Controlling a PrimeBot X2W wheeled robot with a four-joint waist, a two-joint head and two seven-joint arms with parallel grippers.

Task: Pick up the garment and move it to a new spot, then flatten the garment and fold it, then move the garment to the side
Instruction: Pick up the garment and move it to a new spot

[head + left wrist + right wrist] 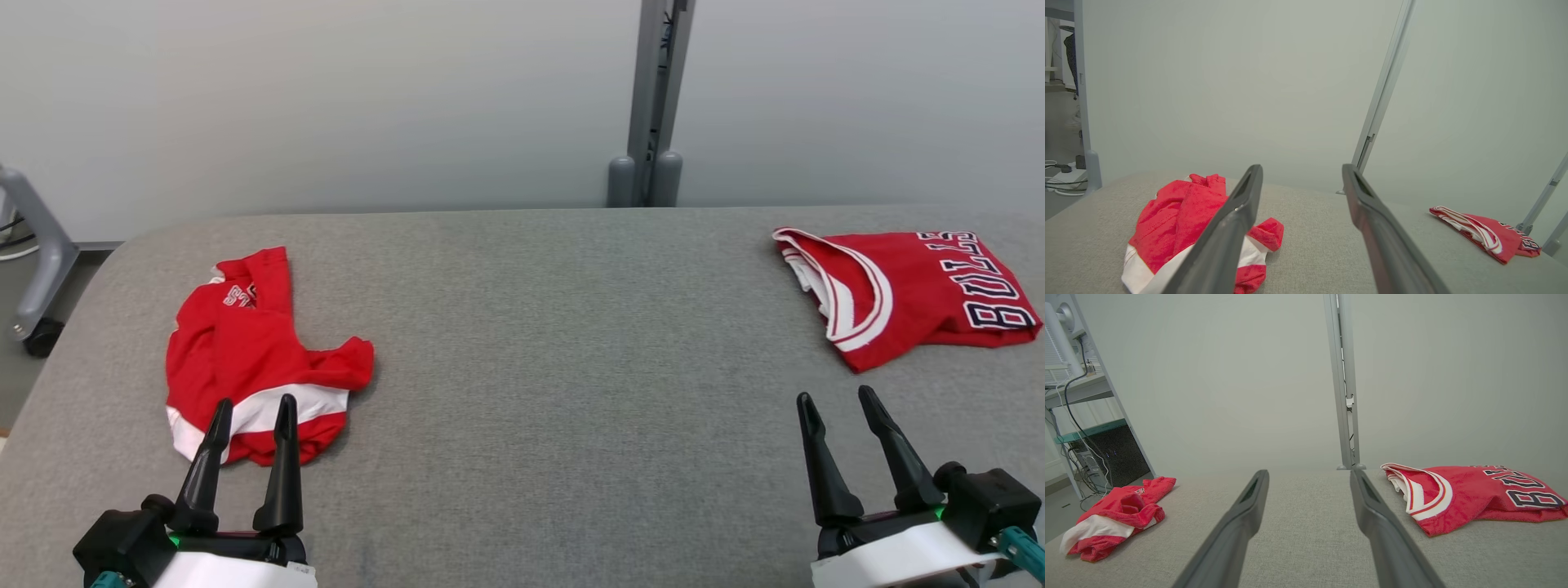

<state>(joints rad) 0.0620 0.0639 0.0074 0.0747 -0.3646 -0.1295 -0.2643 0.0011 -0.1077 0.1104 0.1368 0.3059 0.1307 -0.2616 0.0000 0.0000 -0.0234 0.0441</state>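
Head view: crumpled red garment (pixel 261 351) lies bunched on the left side of the grey table (pixel 571 327), white band toward the robot. Left gripper (pixel 254 400) sits at the garment's near edge, fingers spread wide w/ nothing between them; fingertips overlap the white band in this view, contact can't be told. Right gripper (pixel 834 394) is over bare table at the right, jaws wide apart too, empty. Just beyond it lies a folded red jersey (pixel 906 294), lettering toward the right edge, well apart from the crumpled piece. Grey post (pixel 653 98) stands behind the table, against the wall.

Left wrist view: left gripper (pixel 1301 167) gapes open, holding nothing. The crumpled red garment (pixel 1175 216) is at lower left, partly behind the left finger. Folded red jersey (pixel 1490 234) is far off to the right on the table (pixel 1310 245).

Right wrist view: right gripper (pixel 1309 472) is fully spread, nothing gripped, bare table (pixel 1306 522) between the fingers. Folded red jersey (pixel 1474 494) sits just right of the right finger. Crumpled red garment (pixel 1114 514) is at far left, near the table's edge.
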